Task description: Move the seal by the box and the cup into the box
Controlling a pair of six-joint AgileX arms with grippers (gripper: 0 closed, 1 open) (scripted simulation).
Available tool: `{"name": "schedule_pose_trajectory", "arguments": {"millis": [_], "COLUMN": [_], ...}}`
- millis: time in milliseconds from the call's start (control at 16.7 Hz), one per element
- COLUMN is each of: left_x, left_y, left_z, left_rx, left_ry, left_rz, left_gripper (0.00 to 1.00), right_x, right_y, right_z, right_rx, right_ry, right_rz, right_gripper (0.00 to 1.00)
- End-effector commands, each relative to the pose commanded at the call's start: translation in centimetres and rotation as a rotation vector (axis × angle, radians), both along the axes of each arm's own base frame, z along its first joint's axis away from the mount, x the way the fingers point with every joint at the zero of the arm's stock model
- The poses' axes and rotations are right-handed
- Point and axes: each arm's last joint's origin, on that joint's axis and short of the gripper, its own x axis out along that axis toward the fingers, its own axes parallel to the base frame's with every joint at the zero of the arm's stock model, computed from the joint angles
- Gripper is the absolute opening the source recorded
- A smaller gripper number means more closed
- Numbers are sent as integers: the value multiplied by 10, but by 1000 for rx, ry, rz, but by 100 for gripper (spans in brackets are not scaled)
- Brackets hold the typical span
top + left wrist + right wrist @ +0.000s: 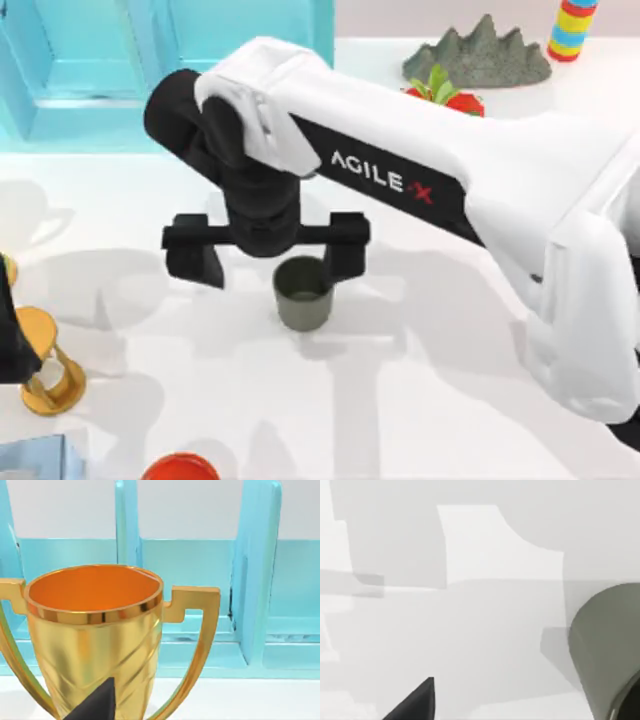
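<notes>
Over mid-table our right gripper (268, 262) has its fingers spread wide, off-centre from the cup (303, 292) — descending could tip it.

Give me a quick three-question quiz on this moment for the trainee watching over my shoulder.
1. True or false: the right gripper has its fingers spread wide above the white table.
2. Which thing stands nearest that gripper? A) the gold trophy B) the cup C) the stacked colour rings
3. Fill in: in the top view the cup stands close by the gripper's ____-hand finger, not centred between the two.

Key: 1 true. 2 B; the cup stands upright and unheld on the table. 3 right. The left arm sits at the table's left edge, its wrist camera facing the trophy and the blue box.
</notes>
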Motion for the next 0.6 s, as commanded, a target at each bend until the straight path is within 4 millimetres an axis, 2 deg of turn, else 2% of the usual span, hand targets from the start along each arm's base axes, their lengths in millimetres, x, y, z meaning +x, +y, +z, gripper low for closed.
{"name": "schedule_pose_trajectory", "arguments": {"millis": [180, 480, 600], "left_x": [0, 0, 0], "left_y": [0, 0, 0], "left_z": [0, 0, 0], "left_rx": [0, 0, 0], "left_ry": [0, 0, 0], "left_rz": [0, 0, 0], "left_gripper": [100, 100, 100], "right_x": [0, 0, 0], "right_y": [-1, -1, -1], "right_z": [-19, -22, -22], "right_rx": [1, 1, 1], "right_ry": [-1, -1, -1], "right_rz": [0, 0, 0], "right_gripper": [100, 100, 85]}}
